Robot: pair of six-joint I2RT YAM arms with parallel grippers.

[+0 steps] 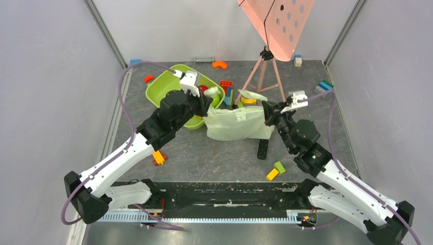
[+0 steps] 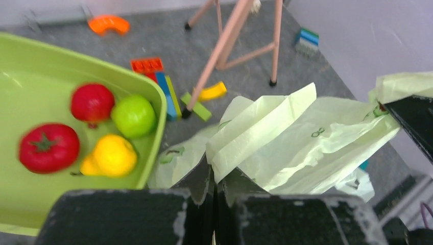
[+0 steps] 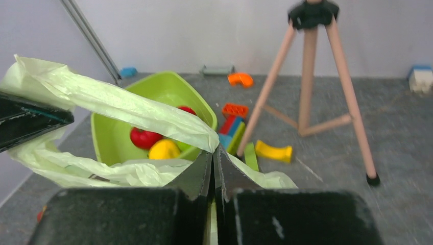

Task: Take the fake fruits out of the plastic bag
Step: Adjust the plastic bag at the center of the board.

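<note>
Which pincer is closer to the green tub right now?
Left. The left pincer pinches the bag right at the right edge of the tub. The right pincer grips the bag's opposite end, with the bag between it and the tub.

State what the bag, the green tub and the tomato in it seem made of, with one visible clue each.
Bag: thin plastic film, translucent pale green; it crumples and folds sharply.
Tub: rigid plastic, probably moulded, smooth lime-green; its walls hold shape.
Tomato: likely hard plastic, uniform red; blur hides any gloss.
</note>
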